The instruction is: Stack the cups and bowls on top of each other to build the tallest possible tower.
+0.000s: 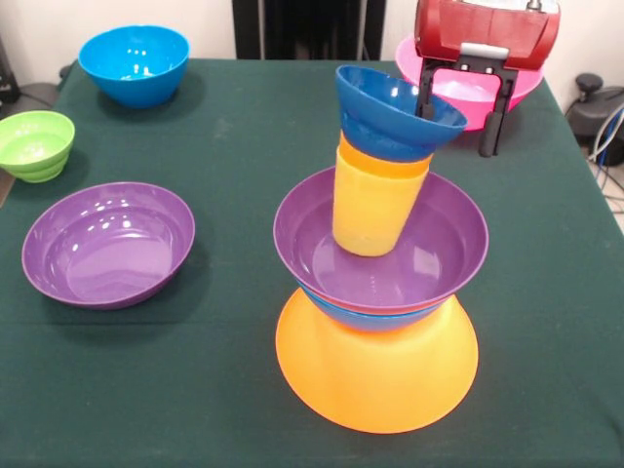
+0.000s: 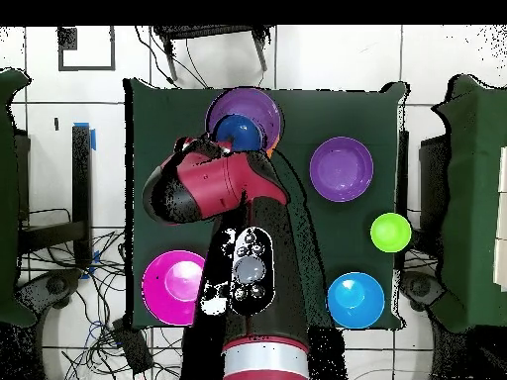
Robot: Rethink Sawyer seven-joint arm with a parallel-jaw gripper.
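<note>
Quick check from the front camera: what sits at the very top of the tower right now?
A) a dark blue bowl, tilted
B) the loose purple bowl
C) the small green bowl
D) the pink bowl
A: the dark blue bowl sits tilted on the stacked cups, which stand in the tower's purple bowl.

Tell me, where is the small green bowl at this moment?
In the front view the small green bowl sits at the table's left edge, between the bright blue bowl and the loose purple bowl.
</note>
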